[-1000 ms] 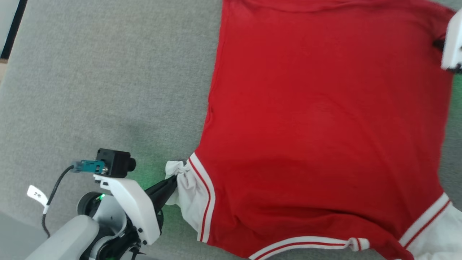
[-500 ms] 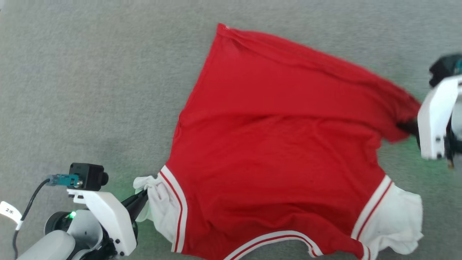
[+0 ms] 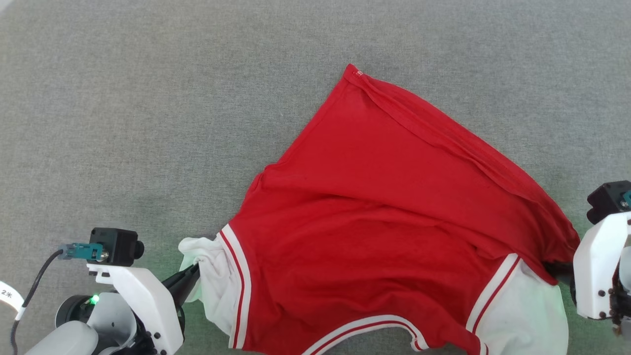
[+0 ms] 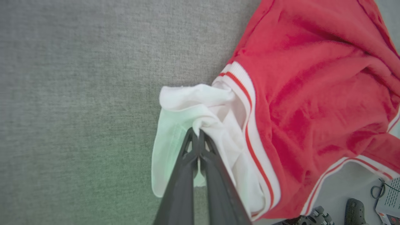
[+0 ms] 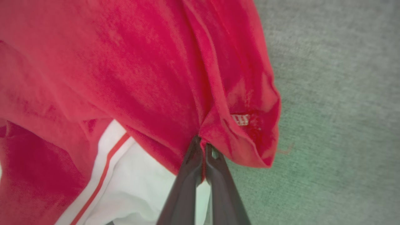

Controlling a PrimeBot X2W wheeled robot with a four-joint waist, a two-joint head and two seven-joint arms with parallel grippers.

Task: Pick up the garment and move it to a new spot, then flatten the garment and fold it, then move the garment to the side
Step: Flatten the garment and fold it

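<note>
Garment (image 3: pixel 384 222) lies rumpled on grey worktop (image 3: pixel 148 98), far corner flipped over twd robot's right. L gripper (image 4: pixel 197 133) fingers (image 4: pixel 184 178) clenched on white sleeve (image 4: pixel 187 103); R gripper (image 5: pixel 202 144) fingers pinch red hem corner (image 5: pixel 250 131) just above other sleeve.

Grey surface (image 3: pixel 148 98) seems open all around the garment (image 3: pixel 394 222).

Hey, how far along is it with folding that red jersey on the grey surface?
Done: the jersey lies on the grey surface, largely spread, plain red side up. In hand: left jaws shut on a white sleeve, right jaws shut on a red hem corner held beside the other sleeve. Left: completing the fold, then moving it aside.
</note>
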